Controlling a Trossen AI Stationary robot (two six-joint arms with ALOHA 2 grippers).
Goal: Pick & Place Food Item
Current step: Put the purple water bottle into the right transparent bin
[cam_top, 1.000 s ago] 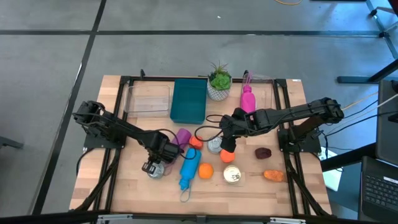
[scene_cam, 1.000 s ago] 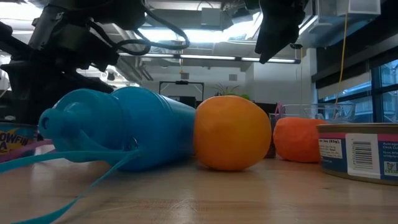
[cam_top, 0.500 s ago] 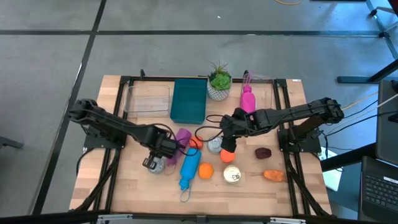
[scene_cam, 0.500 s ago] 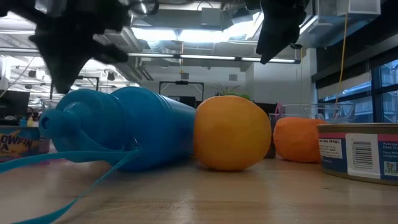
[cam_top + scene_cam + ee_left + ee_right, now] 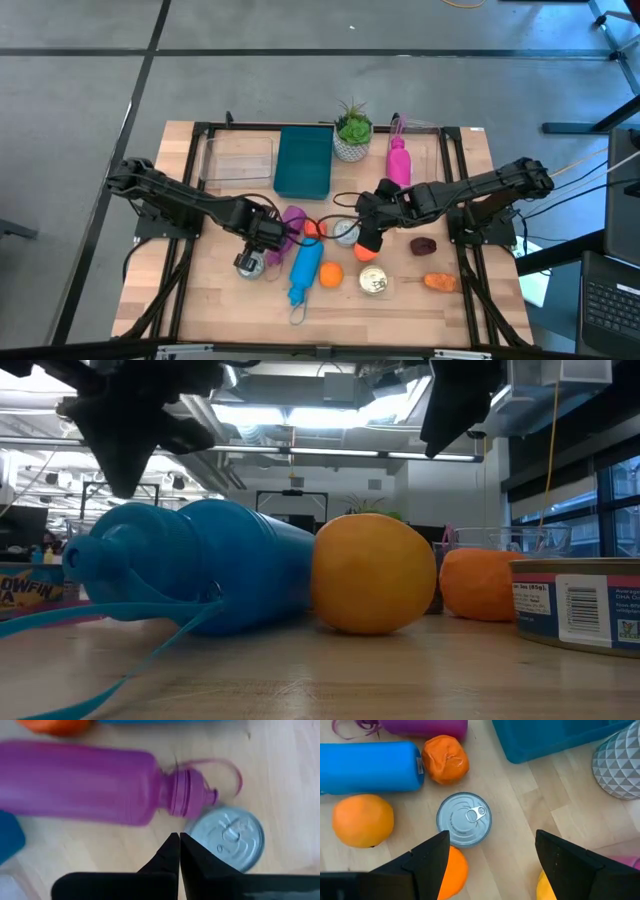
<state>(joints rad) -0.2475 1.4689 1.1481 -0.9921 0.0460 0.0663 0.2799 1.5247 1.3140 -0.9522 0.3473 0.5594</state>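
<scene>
My right pincer (image 5: 490,865) hung spread above the small silver can (image 5: 464,819) in the middle of the bench (image 5: 200,300), oranges (image 5: 362,820) and a blue bottle (image 5: 370,766) crowding it. I judged a finger could clip an orange on descent and roll it away. My left pincer (image 5: 179,851), pressed together and empty, hovered over another can (image 5: 230,836) beside the purple bottle (image 5: 80,780), nearer the left edge.

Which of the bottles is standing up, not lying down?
None of them; the pink bottle at the back of the table, beside the potted plant, is lying down too. The blue bottle and the purple bottle both lie on their sides.
</scene>
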